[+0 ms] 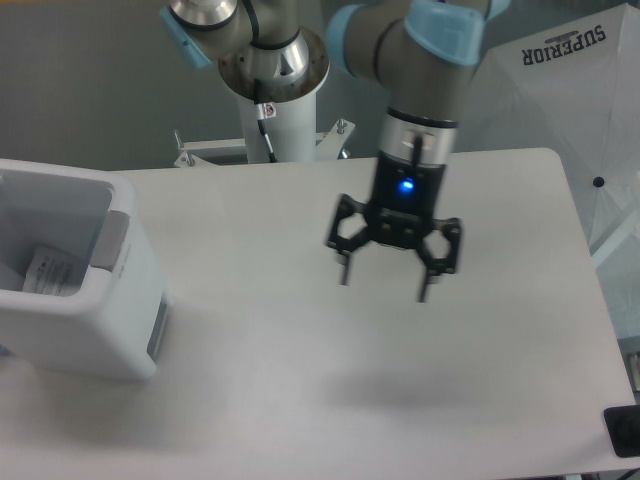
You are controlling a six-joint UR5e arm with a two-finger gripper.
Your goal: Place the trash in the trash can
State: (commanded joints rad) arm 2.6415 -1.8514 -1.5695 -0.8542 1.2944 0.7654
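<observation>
The white boxy trash can [70, 330] stands at the table's left edge, with a grey panel at its rim. Inside it a white wrapper with printed lines [50, 272] shows at the bottom. No bottle is in view. My gripper [384, 283] hangs above the middle of the table, well to the right of the trash can. Its two fingers are spread wide and nothing is between them.
The white table [300, 400] fills most of the view. The arm's base post [280, 110] rises behind the far edge. A white umbrella with "SUPERIOR" print [560, 90] stands at the back right. A small black object [625, 432] sits at the front right corner.
</observation>
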